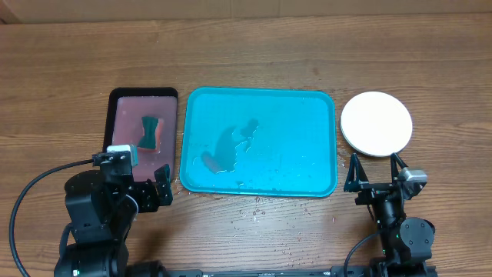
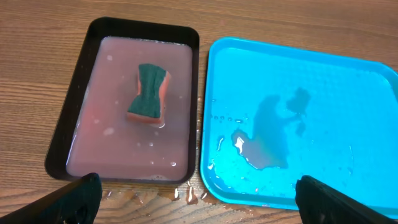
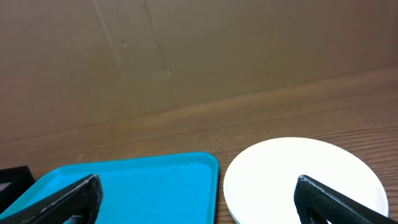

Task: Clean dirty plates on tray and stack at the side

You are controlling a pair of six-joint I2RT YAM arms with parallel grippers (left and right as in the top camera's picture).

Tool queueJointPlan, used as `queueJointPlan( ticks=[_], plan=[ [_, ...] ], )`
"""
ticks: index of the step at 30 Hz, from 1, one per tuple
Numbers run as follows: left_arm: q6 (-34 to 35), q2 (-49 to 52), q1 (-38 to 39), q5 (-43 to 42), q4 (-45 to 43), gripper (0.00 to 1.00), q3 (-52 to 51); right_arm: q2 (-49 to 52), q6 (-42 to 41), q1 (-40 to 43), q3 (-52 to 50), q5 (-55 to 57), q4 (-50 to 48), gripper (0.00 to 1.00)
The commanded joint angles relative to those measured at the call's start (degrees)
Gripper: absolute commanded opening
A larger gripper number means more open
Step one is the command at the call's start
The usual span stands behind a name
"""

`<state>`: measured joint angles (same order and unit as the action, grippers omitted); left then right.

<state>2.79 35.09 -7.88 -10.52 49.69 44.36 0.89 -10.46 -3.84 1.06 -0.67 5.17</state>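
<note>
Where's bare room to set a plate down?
The turquoise tray holds no plates, only a puddle front-left. Bare wood runs behind both trays and right of the white plate. Crowded: the narrow gap between black tray and turquoise tray, and the front edge by the left gripper and right gripper.

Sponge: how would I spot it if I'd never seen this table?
Find the big turquoise tray mid-table. Just left of it sits a smaller black-rimmed tray of pinkish water. The sponge lies in it, hourglass-shaped, green on top, orange underneath.
</note>
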Motion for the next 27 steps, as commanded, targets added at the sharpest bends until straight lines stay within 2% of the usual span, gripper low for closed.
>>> queueJointPlan(
  ticks=[1,21,27],
  plan=[
    [-0.9,-0.2,0.0,-0.5,-0.2,1.00,-0.2,-0.7,0.2,0.3,-0.6,-0.3,-0.3,1.00],
    [-0.9,-0.2,0.0,-0.5,-0.2,1.00,-0.2,-0.7,0.2,0.3,-0.6,-0.3,-0.4,1.00],
    [-1.1,-4.6,0.9,2.1,-1.7,1.00,-2.4,-0.7,0.2,0.3,-0.6,-0.3,-0.4,1.00]
  ],
)
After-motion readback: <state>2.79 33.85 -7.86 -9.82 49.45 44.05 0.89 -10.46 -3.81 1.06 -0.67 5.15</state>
